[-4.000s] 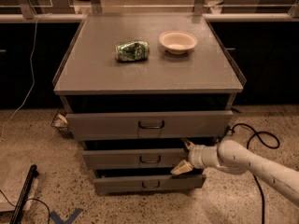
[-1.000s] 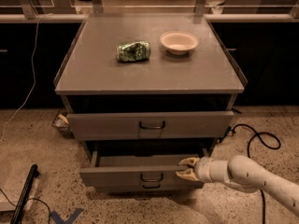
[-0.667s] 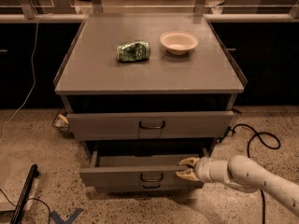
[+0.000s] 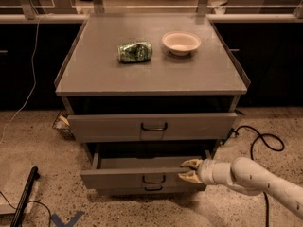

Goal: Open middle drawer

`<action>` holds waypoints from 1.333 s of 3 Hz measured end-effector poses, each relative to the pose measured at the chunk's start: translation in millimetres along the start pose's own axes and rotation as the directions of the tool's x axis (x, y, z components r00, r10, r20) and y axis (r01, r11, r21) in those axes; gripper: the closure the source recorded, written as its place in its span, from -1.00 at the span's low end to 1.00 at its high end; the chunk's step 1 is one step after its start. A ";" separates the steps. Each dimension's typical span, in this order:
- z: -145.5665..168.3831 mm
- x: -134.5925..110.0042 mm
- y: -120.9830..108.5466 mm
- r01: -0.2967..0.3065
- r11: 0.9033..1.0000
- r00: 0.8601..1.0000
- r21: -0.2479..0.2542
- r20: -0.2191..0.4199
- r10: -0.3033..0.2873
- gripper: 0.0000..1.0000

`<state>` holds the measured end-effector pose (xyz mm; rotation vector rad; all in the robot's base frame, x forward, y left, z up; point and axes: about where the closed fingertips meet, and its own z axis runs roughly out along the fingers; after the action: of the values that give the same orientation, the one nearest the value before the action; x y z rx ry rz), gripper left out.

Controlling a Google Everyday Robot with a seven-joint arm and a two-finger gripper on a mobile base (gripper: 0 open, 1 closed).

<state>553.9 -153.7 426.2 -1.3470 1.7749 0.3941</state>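
Note:
The middle drawer (image 4: 123,178) is a shallow grey drawer with a small dark bar handle (image 4: 154,179). It stands pulled out from the cabinet, and its dark inside shows behind the front panel. My gripper (image 4: 190,170) comes in from the right on a white arm. It is at the right end of the drawer's front panel, with one finger (image 4: 191,163) over the top edge and the other lower on the front face, the jaws open. The taller top drawer (image 4: 109,126) is above, slightly out. The bottom drawer front barely shows beneath.
On the cabinet top (image 4: 151,77) lie a crumpled green bag (image 4: 135,51) and a white bowl (image 4: 181,42). A black cable (image 4: 265,141) loops on the floor to the right. A black pole (image 4: 26,193) lies on the floor at the left.
Since four seconds ago the middle drawer has slid out toward me with my gripper on its front panel. Over the last second nothing has visibly moved.

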 end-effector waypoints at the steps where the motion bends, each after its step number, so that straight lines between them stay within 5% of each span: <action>1: 0.0 0.0 0.0 0.000 1.000 1.000 0.000 0.000 0.000 -0.77; 2: 0.1 0.0 0.0 0.000 1.000 1.000 0.000 0.000 0.000 -0.85; 4: -4.9 10.1 12.6 -0.025 1.000 0.999 0.006 0.020 0.025 0.24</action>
<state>539.8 -158.8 418.3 -1.3127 1.7767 0.4138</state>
